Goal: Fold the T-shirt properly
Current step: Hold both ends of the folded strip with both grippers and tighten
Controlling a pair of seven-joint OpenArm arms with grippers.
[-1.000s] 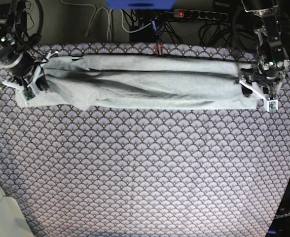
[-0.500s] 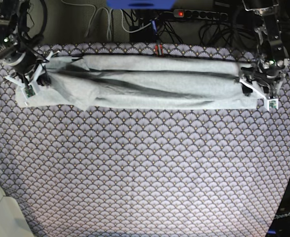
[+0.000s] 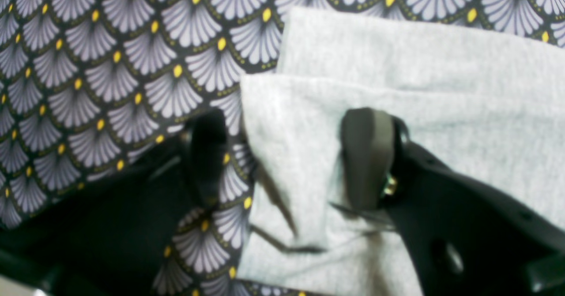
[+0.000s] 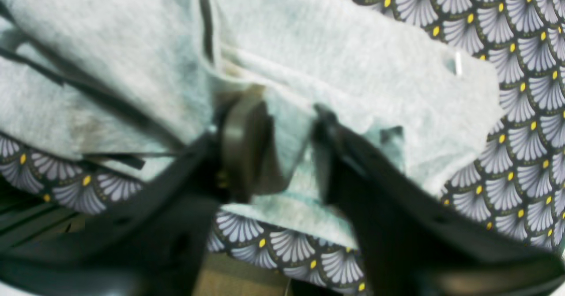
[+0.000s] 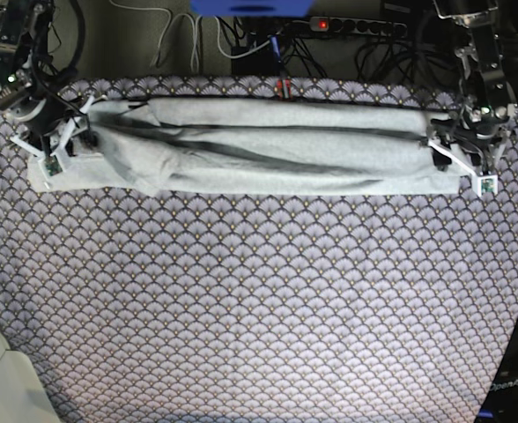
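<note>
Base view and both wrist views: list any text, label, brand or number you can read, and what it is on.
"OpenArm": pale lettering on the dark robot base at the lower right corner of the base view, small and only partly legible.
T-shirt: no lettering shows on its folded grey surface in any view.
Tablecloth: fan-scale pattern only, no text.
Power strip: a red light, but no readable markings.
Both wrist views: no text.
</note>
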